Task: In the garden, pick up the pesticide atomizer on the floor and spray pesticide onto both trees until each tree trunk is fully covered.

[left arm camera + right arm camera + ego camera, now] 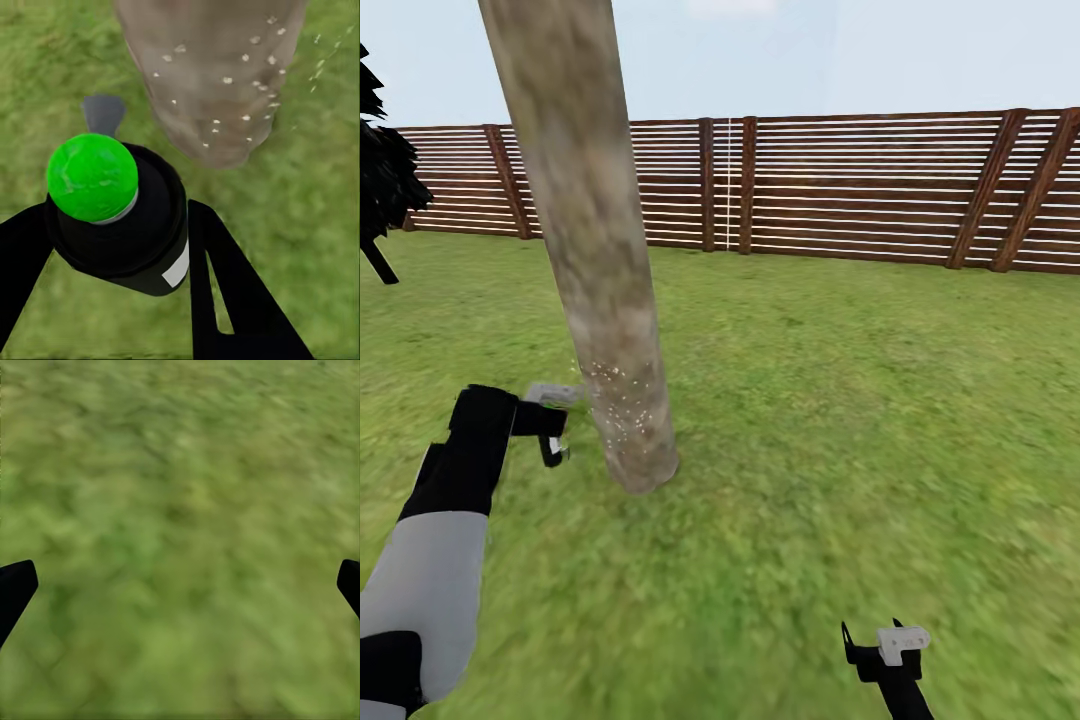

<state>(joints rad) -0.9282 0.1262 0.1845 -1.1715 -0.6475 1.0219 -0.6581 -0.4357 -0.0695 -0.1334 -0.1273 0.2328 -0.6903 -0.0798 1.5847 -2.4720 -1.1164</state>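
L hand (120, 255) clamped, arm extended fwd; R hand (180, 581) open, low.

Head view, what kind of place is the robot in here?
Most likely a fenced garden or backyard: green grass lawn underfoot, a brown horizontal-slat wooden fence along the back, and a thick grey-tan mottled tree trunk rising from the grass.

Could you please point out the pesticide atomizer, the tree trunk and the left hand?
pesticide atomizer (92, 176): left wrist view, green top.
tree trunk (605, 300): head view, mid-column bark.
left hand (557, 447): head view, between fingertips.
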